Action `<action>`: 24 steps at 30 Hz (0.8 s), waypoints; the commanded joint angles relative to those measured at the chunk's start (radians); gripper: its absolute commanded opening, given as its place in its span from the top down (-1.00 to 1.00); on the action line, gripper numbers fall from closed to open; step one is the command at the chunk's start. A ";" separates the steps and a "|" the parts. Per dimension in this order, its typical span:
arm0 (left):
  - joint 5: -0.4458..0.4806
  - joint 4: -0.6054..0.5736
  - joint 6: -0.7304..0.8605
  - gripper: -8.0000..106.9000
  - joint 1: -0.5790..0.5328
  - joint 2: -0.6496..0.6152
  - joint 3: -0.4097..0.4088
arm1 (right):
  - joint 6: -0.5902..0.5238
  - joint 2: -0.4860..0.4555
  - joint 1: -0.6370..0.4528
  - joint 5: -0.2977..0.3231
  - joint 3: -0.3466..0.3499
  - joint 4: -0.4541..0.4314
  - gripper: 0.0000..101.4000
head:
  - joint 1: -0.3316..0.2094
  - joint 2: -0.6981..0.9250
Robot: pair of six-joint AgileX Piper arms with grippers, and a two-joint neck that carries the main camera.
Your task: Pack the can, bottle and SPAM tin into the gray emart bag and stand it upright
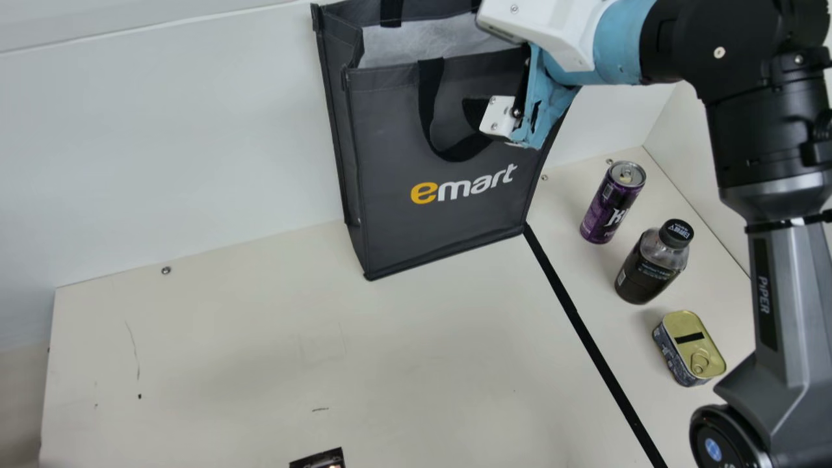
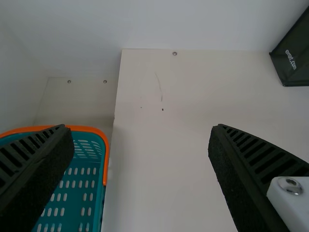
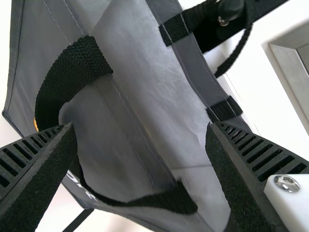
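- Bag (image 1: 390,162), main view: upright on the table with its mouth facing up, its printed front toward the camera. The standing part of the task is met as things lie.
- Can (image 1: 608,208): upright, outside the bag and to its right, the nearest to it of the three goods, across the black line (image 1: 585,326). Unpacked.
- Bottle (image 1: 652,266): upright and capped, to the right of the bag, farther from it than the can. Unpacked.
- Tin (image 1: 689,348): flat, pull-tab lid upward, farthest from the bag of the three. Unpacked.
- Right gripper (image 3: 141,140), right wrist view: over the bag's mouth, fingers spread wide and clamped on nothing; the front handle (image 3: 72,72) loops close by one finger. Whether they touch cannot be told.
- Left gripper (image 2: 140,133), left wrist view: well apart from the bag, fingers parted, with nothing held.
- Progress, as judged: packing is at its start, none of the three named goods being inside. Left to do are three pick-and-place transfers into the bag, then a check that it stands upright under load.
- Likely next step: readying the mouth, or a move by the right arm to the goods. A snagged handle could tip the bag.
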 commanded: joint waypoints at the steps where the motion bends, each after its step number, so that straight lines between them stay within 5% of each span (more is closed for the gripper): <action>1: 0.000 0.000 0.000 -0.71 0.000 0.000 0.000 | -0.016 0.011 0.000 0.001 -0.005 0.006 -0.87 | -0.023 -0.002; 15: 0.000 0.000 0.000 -0.71 0.000 0.000 0.000 | -0.097 0.088 0.005 0.001 -0.015 0.047 -0.87 | -0.023 -0.002; 23: 0.000 0.000 0.000 -0.71 0.000 0.000 0.000 | -0.140 0.095 0.015 0.001 0.046 0.066 -0.87 | -0.023 -0.002; 24: 0.000 0.000 0.000 -0.71 0.000 0.000 0.000 | -0.145 0.095 0.015 0.001 0.054 0.067 -0.74 | -0.023 -0.002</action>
